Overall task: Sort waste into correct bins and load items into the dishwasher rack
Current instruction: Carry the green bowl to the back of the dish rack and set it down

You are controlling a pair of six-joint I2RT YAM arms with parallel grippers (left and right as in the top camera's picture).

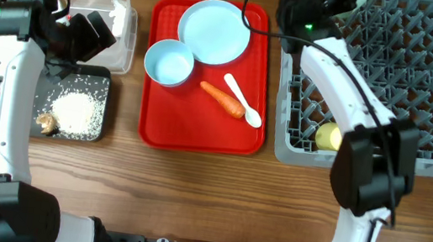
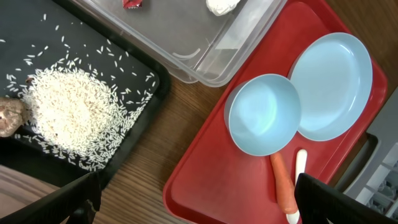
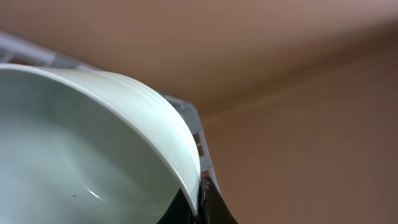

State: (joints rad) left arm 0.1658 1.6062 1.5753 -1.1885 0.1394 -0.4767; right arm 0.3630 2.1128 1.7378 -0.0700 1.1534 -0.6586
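Note:
My right gripper is shut on the rim of the pale-green bowl, held at the far left corner of the grey dishwasher rack; from overhead this gripper mostly hides the bowl. A yellow cup lies in the rack. My left gripper is open and empty, above the table between the black tray and the red tray. The light-blue plate, small light-blue bowl, carrot and white spoon lie on the red tray. Rice and a brown scrap lie in the black tray.
The clear tub behind the black tray holds a white paper scrap and a red wrapper. The flat red serving tray lies between the bins and the rack. The left arm stands over the table's left side.

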